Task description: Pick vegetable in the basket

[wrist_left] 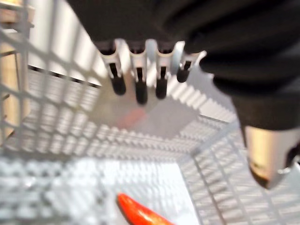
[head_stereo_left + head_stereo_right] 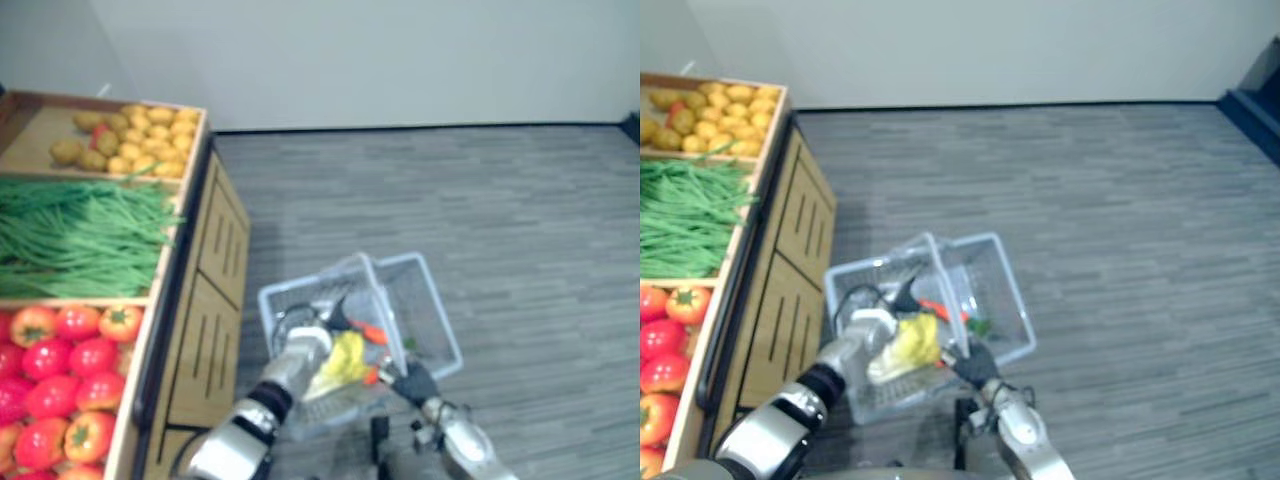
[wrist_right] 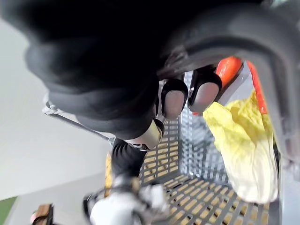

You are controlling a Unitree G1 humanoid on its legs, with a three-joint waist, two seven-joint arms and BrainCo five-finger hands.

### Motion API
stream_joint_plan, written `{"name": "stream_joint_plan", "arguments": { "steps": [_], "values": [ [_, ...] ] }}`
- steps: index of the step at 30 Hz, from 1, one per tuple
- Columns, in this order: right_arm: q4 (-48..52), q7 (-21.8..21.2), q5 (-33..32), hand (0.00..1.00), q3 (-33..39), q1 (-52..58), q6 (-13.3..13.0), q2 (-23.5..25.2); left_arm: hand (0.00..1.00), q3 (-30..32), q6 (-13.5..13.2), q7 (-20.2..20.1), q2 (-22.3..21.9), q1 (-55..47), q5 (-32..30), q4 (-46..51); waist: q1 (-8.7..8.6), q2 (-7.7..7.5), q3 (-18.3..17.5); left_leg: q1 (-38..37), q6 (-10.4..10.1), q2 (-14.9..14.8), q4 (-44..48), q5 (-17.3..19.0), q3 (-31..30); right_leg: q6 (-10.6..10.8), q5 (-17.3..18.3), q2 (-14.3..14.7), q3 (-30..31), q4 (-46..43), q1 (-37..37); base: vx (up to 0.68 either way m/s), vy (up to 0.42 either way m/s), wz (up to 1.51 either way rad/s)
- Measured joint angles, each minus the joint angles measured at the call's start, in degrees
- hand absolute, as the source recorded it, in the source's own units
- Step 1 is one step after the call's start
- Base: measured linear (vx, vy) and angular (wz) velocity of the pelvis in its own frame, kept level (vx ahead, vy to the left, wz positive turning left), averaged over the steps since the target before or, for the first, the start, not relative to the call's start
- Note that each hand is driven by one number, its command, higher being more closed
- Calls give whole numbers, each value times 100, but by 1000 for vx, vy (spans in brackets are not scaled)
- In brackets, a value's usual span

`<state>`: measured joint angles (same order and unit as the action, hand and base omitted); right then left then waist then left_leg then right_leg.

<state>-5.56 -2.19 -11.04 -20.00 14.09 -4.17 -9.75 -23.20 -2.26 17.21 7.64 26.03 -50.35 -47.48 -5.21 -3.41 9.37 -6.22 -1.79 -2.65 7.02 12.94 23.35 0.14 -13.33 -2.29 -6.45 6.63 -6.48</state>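
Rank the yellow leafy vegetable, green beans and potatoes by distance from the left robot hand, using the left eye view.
From the left robot hand:
1. Yellow leafy vegetable, beside it in the basket.
2. Green beans, middle shelf bin.
3. Potatoes, far bin.

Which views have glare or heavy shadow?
Left wrist view: the basket mesh glares white beyond the open left hand. Right wrist view: the right hand, gripping the basket handle, is in shadow; the yellow leafy vegetable is bright. Eye views: even light.
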Motion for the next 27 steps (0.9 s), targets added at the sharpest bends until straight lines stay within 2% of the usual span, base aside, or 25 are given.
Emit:
{"name": "stream_joint_plan", "arguments": {
  "steps": [3, 5, 7, 8, 9, 12, 14, 16, 19, 21, 24, 27],
  "values": [
    [-618, 184, 230, 100, 681, -4, -3, 158, 0, 133, -28, 2, 90, -360, 3, 538, -88, 75, 36, 3, -17, -13, 0, 11, -6, 4, 25, 0, -22, 0, 8, -18, 38, 1],
    [-930, 301, 343, 100, 971, 13, -1, 201, 0, 142, -27, 1, 90, -527, 8, 878, -89, 101, 40, 8, -29, -30, 2, 18, -17, 14, 90, 6, -44, 0, 14, -2, 10, 5],
    [-1350, 469, 473, 100, 1539, 82, 6, 247, 0, 148, -44, -7, 131, -774, 64, 1317, -92, 185, 32, 2, -42, -68, 9, 25, -63, 3, 126, 28, -113, 0, 51, 12, 25, 14],
    [-1650, 604, 552, 100, 2024, 91, 24, 291, 0, 202, -116, -45, 199, -981, 86, 1572, -91, 268, 21, -6, -50, -90, 7, 31, -86, 5, 157, 41, -151, 0, 71, 21, 24, 9],
    [-1761, 689, 603, 100, 2213, 83, 24, 303, 0, 240, -172, -92, 231, -1077, 144, 1667, -91, 305, 21, -6, -55, -97, 6, 33, -97, 10, 166, 45, -161, 0, 76, 25, 30, 11],
    [-2250, 1010, 609, 100, 3113, 59, 29, 307, 0, 469, -380, -320, 360, -1584, 583, 1999, -91, 455, -19, 3, -61, -114, -6, 37, -211, 12, 203, 51, -253, -1, 103, 23, 37, 13],
    [-2535, 1187, 610, 100, 3503, 40, 36, 305, 0, 864, -475, -411, 394, -1905, 848, 2084, -79, 468, -28, -10, -72, -130, -3, 44, -223, 6, 211, 59, -272, -1, 127, 17, 49, 6],
    [-2859, 1262, 618, 100, 3791, -35, 44, 324, 0, 1299, -455, -424, 365, -2124, 1237, 2078, -72, 466, -28, -23, -76, -130, -1, 47, -235, 5, 212, 58, -284, 0, 151, -7, 46, 3],
    [-3376, 1346, 663, 100, 4137, -78, 100, 377, 0, 2162, -300, -415, 150, -2197, 1954, 1543, -19, 471, -65, -76, -117, -135, -5, 79, -274, -14, 227, 58, -316, 0, 215, -8, 54, 5],
    [-3762, 1354, 673, 100, 4243, -144, 253, 407, 0, 2801, -66, -423, 75, -2137, 2481, 385, 22, 481, -117, -112, -124, -147, -14, 91, -277, 8, 255, 72, -317, 0, 274, -2, 44, 0],
    [-4091, 1308, 753, 100, 4250, -165, 362, 419, 0, 3607, 194, -467, 51, -2237, 2793, -990, 76, 464, -187, -224, -134, -165, -75, 97, -192, -5, 265, 121, -250, 0, 294, 20, 38, -12],
    [-4263, 1299, 887, 100, 4451, -201, 454, 405, 0, 4314, 329, -534, 56, -2555, 3070, -1512, 76, 468, -203, -289, -161, -182, -91, 113, -140, -14, 272, 152, -215, 0, 319, 20, 47, -9]
  ]
}}
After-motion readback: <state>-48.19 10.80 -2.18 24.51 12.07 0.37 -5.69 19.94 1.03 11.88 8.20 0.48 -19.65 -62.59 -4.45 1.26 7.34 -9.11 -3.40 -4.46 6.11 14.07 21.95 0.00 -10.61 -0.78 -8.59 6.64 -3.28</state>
